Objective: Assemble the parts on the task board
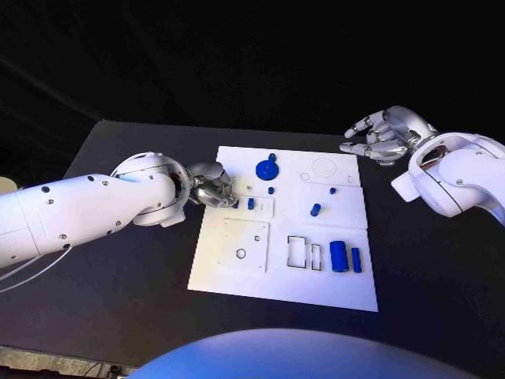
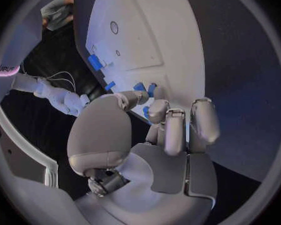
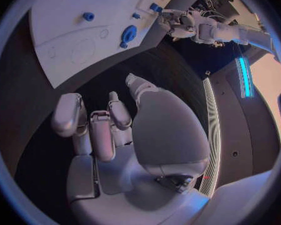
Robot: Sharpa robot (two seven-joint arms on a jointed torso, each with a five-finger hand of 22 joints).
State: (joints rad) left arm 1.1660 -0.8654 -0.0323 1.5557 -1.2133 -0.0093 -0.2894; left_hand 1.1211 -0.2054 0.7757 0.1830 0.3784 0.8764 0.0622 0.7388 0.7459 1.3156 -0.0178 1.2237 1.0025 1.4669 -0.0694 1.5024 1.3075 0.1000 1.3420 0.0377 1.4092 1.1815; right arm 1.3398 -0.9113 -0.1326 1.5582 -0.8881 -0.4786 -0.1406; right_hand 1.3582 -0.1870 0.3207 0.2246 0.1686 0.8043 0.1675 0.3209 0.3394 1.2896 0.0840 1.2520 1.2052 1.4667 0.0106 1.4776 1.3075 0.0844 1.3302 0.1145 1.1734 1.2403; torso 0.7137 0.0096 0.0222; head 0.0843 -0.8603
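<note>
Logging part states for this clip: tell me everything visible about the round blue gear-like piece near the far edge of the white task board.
The round blue gear-like disc lies flat on the white task board, near its far edge, left of a faint circular outline. It looks like matte plastic, with a raised hub at the centre and a small blue knob at its far rim. Nothing touches it: the left hand sits beside it at the board's left edge, and the right hand hangs off the far right corner. The right wrist view shows the same disc.

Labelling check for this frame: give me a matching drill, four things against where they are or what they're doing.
1. left hand
2. right hand
3. blue round part
4. two blue bars

a. beside the empty rectangular slots
b. near the board's far edge
c. at the task board's left edge
d. over the black table, off the far right corner

Pairs: 1-c, 2-d, 3-b, 4-a
</note>
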